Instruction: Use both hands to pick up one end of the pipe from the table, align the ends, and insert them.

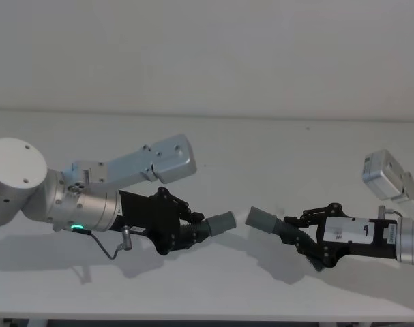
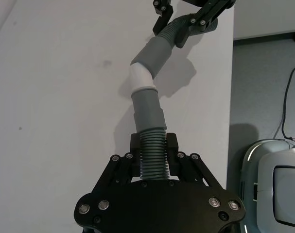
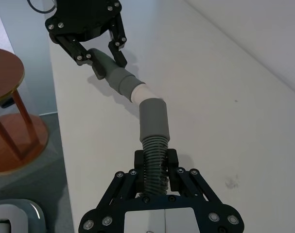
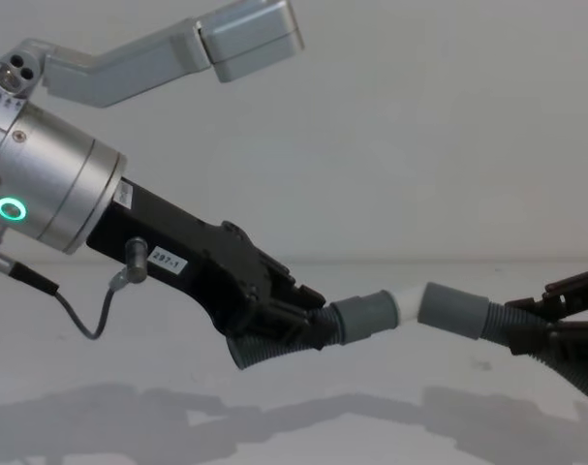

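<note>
1. Head view: table [image 1: 275, 136], plain white-grey, spans whole frame under both arms.
2. L arm: thick silver cylinder w/ green ring light [image 4: 11, 209], enters from left, angled twd centre.
3. Left gripper [image 1: 186, 228]: black, clamped on ribbed middle of left pipe piece [image 1: 210, 225]; piece held off table surface. Left wrist view: fingers [image 2: 136, 145] pinch ribs either side, cuff pointing away from gripper.
4. Right gripper [image 1: 303, 235]: black, in from right edge, closed on ribbed section of right pipe piece [image 1: 271, 224]; also held above table. Right wrist view: ribs pinned between two pads [image 3: 141, 159], cuff forward.
5. Left cuff [image 4: 363, 317]: smooth grey, w/ narrower white tip [image 4: 406, 306] sticking out twd other piece.
6. Right cuff [image 4: 452, 309]: smooth grey, open mouth facing white tip.
7. Ends relation: near table centre, mid-air, facing each other. Chest view: white tip reaches up to mouth of right cuff; touching or just short, can't tell. Head view: small gap betw. the two cuffs. Wrist views: pieces meet at a bend, not in straight line; white tip mostly exposed.
</note>
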`<state>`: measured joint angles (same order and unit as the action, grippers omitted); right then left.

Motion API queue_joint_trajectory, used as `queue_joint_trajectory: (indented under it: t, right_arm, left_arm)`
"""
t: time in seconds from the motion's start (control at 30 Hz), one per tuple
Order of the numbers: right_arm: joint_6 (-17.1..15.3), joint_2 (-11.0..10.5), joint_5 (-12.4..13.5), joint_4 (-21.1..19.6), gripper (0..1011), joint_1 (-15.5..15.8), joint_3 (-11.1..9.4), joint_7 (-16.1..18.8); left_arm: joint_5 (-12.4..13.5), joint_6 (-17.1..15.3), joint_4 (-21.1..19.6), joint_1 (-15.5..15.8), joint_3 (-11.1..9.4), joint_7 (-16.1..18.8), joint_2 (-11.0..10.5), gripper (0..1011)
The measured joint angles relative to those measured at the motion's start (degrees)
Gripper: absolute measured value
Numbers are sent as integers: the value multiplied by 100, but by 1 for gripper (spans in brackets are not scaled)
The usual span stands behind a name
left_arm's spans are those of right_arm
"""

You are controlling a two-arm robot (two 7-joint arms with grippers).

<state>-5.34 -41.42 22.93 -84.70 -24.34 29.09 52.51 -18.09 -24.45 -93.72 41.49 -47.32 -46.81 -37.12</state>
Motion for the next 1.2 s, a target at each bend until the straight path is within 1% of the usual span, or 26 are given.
queue_joint_trajectory:
  t: [0.4,0.7,1.2]
  right_arm:
    - [9,-11,39,50,273,-66,63,40]
    - [110,-40,105,76,273,-121,127,171]
    - [160,-63,165,77,271,-156,176,268]
  left_arm:
    - [-83,20,-31,54,-68,-109,-72,300]
    - [-125,28,-33,114,-137,-203,-110,300]
    - [-164,-15,-43,172,-211,-239,-138,301]
